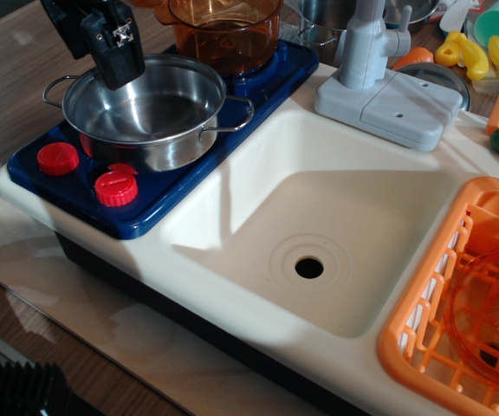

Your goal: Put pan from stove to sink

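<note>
The shiny steel pan point(145, 108) sits on the front burner of the dark blue stove point(184, 186), its wire loop handles pointing left and right. My black gripper point(121, 71) hangs over the pan's back-left rim, its tip at or just above the rim. It is seen edge-on, so I cannot tell how the jaws stand or whether they touch the pan. The cream sink point(336, 208), with its round drain hole point(309, 268), lies to the right of the stove and holds nothing.
A translucent orange pot point(225, 30) stands on the back burner right behind the pan. Two red knobs point(116, 187) are at the stove's front. A grey faucet point(366, 43) stands behind the sink, an orange dish rack point(457, 303) to its right, and toys at the back right.
</note>
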Tool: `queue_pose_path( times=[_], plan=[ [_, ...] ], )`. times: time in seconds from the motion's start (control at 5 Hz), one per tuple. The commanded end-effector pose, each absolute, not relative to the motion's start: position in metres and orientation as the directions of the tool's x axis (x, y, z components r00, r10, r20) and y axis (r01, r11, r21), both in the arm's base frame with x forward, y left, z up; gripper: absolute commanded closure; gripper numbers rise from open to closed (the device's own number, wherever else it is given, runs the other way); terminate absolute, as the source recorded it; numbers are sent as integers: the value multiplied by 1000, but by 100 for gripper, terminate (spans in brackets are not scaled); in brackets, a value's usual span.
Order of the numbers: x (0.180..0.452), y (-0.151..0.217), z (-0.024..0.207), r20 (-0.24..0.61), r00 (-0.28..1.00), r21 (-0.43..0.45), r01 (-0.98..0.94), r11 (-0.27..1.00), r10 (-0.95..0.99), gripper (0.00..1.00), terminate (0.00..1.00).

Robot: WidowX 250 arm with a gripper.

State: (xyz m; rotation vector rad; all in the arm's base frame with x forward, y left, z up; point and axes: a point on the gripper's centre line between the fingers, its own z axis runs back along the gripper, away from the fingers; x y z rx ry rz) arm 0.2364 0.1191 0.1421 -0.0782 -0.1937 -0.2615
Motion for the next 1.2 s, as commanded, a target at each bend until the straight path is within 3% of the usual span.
queue_pose_path(
  times=[0.0, 0.2, 0.6, 1.0],
  plan=[
    [241, 129, 142, 244, 945, -59, 241, 969, -220, 0, 0],
    [240, 119, 136, 255, 948, -38, 209, 977, -192, 100, 0],
    [238, 102, 134, 289, 941, -38, 194, 980, -175, 100, 0],
    [245, 70, 164, 264, 952, 0, 159, 987, -153, 100, 0]
  ],
)
